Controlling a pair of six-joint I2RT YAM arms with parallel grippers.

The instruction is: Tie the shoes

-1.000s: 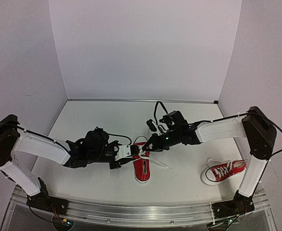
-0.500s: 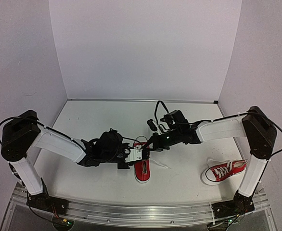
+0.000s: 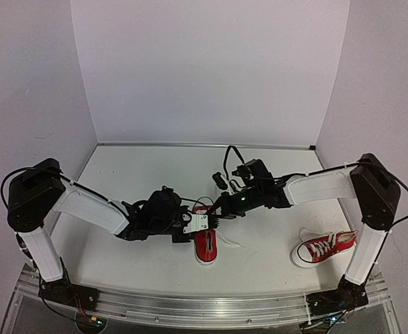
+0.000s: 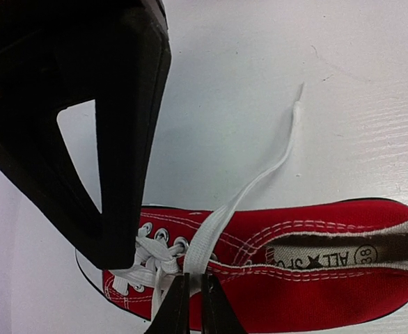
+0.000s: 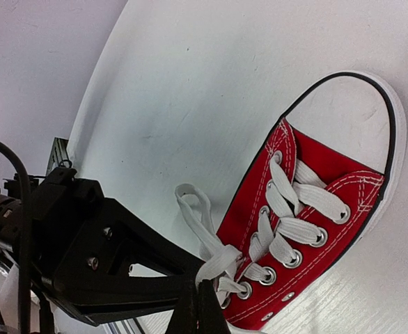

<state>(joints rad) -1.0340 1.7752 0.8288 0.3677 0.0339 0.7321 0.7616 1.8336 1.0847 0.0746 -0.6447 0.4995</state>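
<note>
Shoe (image 3: 205,245) sits on counter (image 3: 141,174) btwn arms so L hand (image 4: 190,309), nearly shut, grips free lace (image 4: 260,177) & R hand (image 5: 197,306), pinched tight, holds looped lace (image 5: 197,209), prob for knotting; 2nd shoe (image 3: 324,247) waits near R arm

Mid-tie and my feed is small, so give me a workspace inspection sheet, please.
Surface: white table, faintly scuffed.
Job's things: centre shoe untied, between both grippers; second shoe at the right near edge, no gripper on it.
Clutter: nothing seen.
Grippers: left gripper shut on long lace strand; right gripper shut on lace loop.
Cables: black cable arches above right arm, clear of laces.
Surroundings: plain white walls; metal rail at near edge.
</note>
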